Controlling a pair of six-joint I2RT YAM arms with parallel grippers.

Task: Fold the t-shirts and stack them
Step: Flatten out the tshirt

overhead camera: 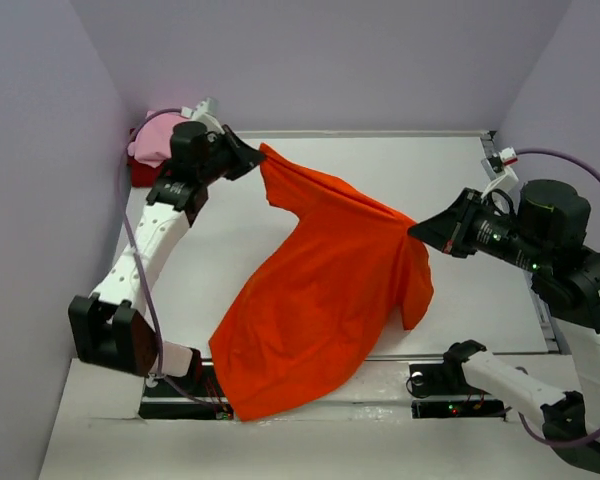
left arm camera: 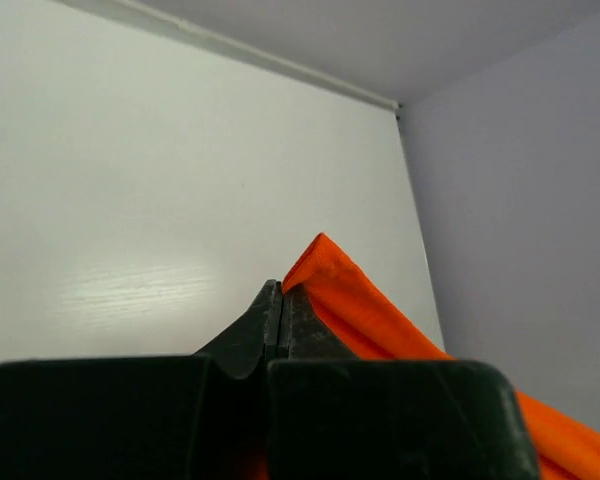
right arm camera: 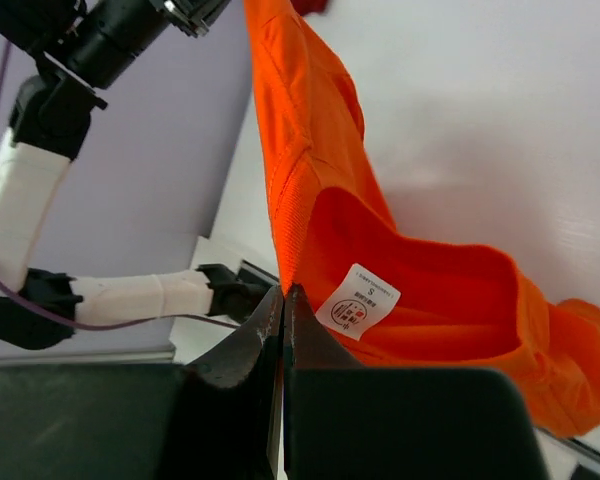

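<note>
An orange-red t-shirt (overhead camera: 320,290) hangs stretched between my two grippers above the table, its hem drooping over the near edge. The left gripper (overhead camera: 257,157) is shut on the end of one sleeve of this t-shirt (left arm camera: 355,300) at the back left. On the right, the right gripper (overhead camera: 416,231) is shut on the collar edge (right arm camera: 300,215), with a white size label (right arm camera: 357,301) beside its fingers. A light pink folded t-shirt (overhead camera: 156,139) lies on a dark red one (overhead camera: 140,172) in the back left corner, partly hidden by the left arm.
The white table (overhead camera: 450,180) is boxed in by lilac walls on the left, back and right. Both arm bases (overhead camera: 435,382) sit along the near edge. The left arm (right arm camera: 40,170) shows in the right wrist view.
</note>
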